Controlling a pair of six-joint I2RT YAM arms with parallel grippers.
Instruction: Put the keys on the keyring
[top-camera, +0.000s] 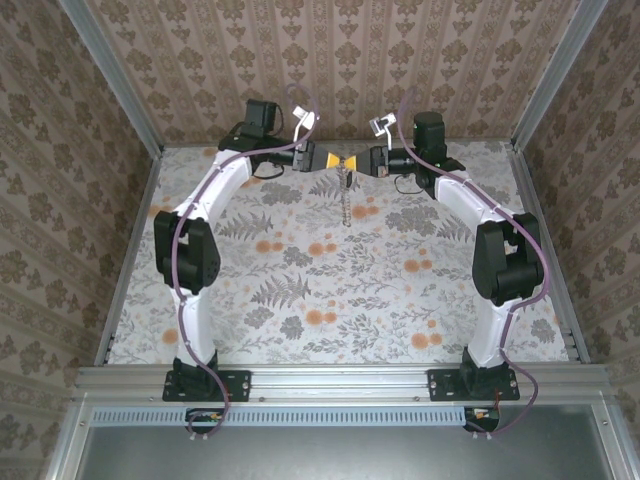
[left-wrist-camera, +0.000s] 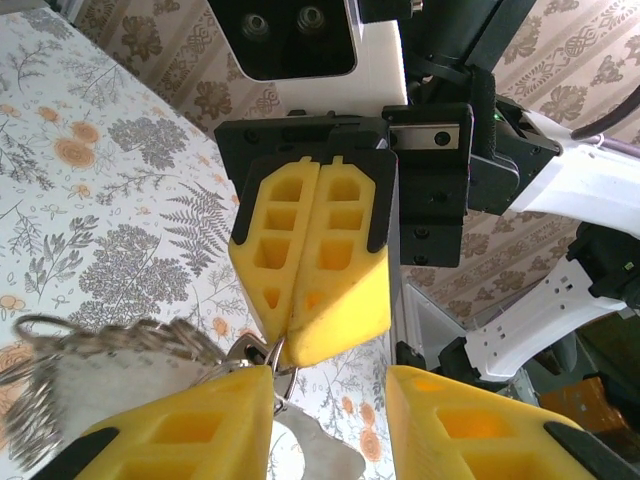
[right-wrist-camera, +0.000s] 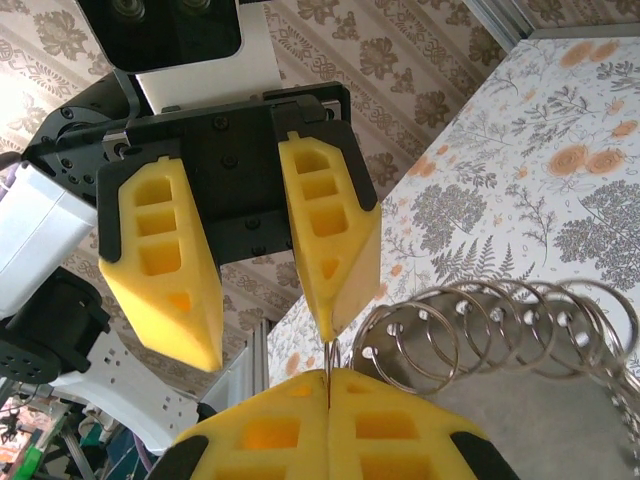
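Left gripper (top-camera: 334, 160) and right gripper (top-camera: 348, 162) are meeting tip to tip at top centre, blocking the strip in front of the back wall (top-camera: 340, 60). Ring chain (top-camera: 346, 200) is hanging under them, splitting that spot. Table (top-camera: 320, 300) is lying open across centre and lower frame. Side walls (top-camera: 50, 200) are closing off left and right edges.

The top view looks down from above and behind the arm bases (top-camera: 205, 383), far off, taking in the whole worktop (top-camera: 330, 290); each wrist view sits close behind its own pincer, facing the other arm; all three share the spot where left pincer (right-wrist-camera: 265, 340) meets right pincer (left-wrist-camera: 300, 335).
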